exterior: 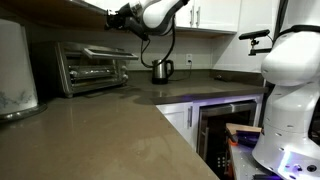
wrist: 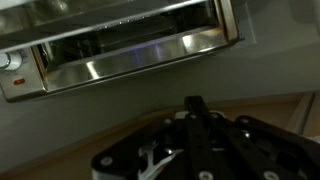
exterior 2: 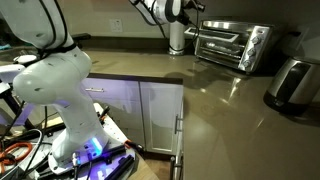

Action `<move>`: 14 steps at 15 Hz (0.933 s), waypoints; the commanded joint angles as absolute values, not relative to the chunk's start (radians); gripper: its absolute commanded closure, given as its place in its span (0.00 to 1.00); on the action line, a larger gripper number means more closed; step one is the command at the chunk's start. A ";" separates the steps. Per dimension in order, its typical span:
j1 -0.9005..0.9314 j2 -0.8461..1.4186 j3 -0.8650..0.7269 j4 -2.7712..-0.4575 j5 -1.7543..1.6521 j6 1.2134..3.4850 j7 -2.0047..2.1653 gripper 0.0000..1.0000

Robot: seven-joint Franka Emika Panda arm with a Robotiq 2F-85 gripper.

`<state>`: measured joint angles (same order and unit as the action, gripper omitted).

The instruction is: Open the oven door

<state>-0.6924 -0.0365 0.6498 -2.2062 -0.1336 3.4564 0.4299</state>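
The toaster oven [exterior: 95,66] stands at the back of the counter and shows in both exterior views [exterior 2: 232,45]. Its glass oven door [exterior: 92,70] with the silver bar handle [wrist: 135,64] looks partly open. In the wrist view I look through the glass at the rack inside, with a knob [wrist: 10,62] at the left. My gripper [exterior: 112,16] hangs in the air above and in front of the oven's top, apart from the handle. It also shows in an exterior view [exterior 2: 197,8]. In the wrist view its fingers [wrist: 195,108] lie together as one dark bar, holding nothing.
A kettle [exterior: 161,70] stands on the counter beside the oven [exterior 2: 176,38]. A paper towel roll [exterior 2: 290,82] sits on the oven's other side. A dark built-in appliance with bluish light [exterior: 225,125] is under the counter. My white robot base [exterior 2: 73,149] stands on a platform.
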 commanded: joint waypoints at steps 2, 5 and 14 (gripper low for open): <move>-0.574 0.049 0.558 -2.192 -0.086 3.456 0.374 1.00; -0.567 0.080 0.556 -2.198 -0.087 3.456 0.377 1.00; -0.550 0.116 0.533 -2.232 -0.080 3.456 0.363 1.00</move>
